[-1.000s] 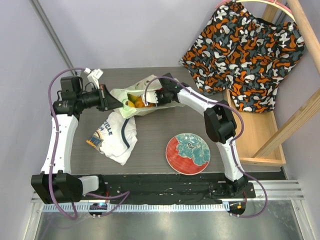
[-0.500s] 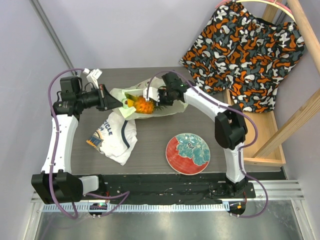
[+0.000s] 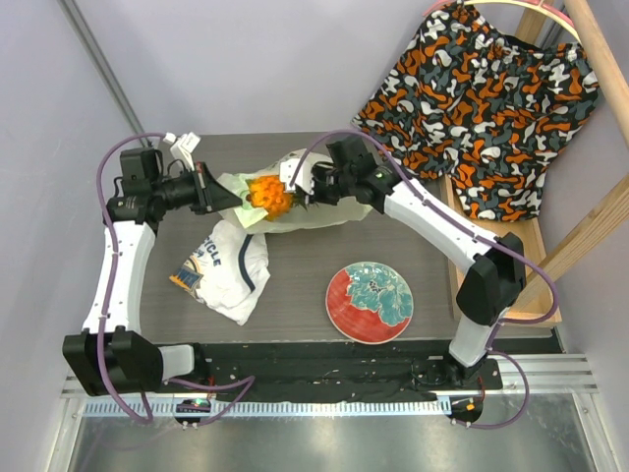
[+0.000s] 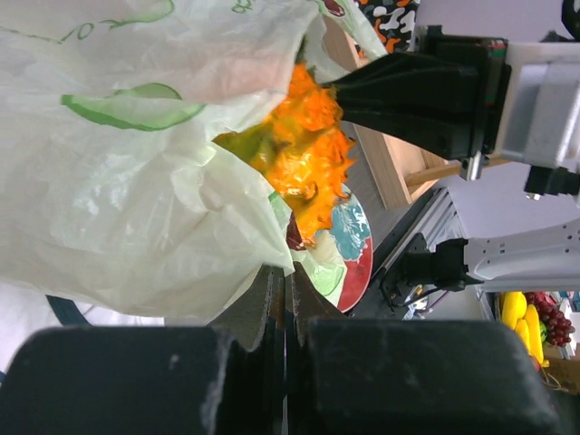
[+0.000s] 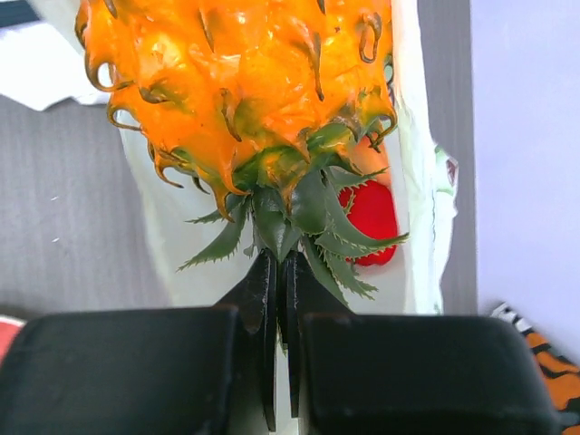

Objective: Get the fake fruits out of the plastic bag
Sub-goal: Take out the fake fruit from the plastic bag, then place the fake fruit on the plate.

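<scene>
Pineapple [image 3: 268,195] is held by its green crown [image 5: 299,213] in the R gripper [image 3: 298,189], jaws closed down narrow on the leaves; its orange body is pointed left, at the mouth of the plastic bag [image 3: 329,211]. The bag is spread on the far-centre part of the table [image 3: 295,285]; its left edge is pinched in the L gripper [image 3: 233,202], jaws tight on a fold of film, as seen in L wrist view. A red fruit [image 5: 373,213] is seen inside the bag, behind the crown; other fruits can't be made out. White T-shirt [image 3: 231,265] lies near-left of bag; red plate [image 3: 370,301] near-right, well apart.
</scene>
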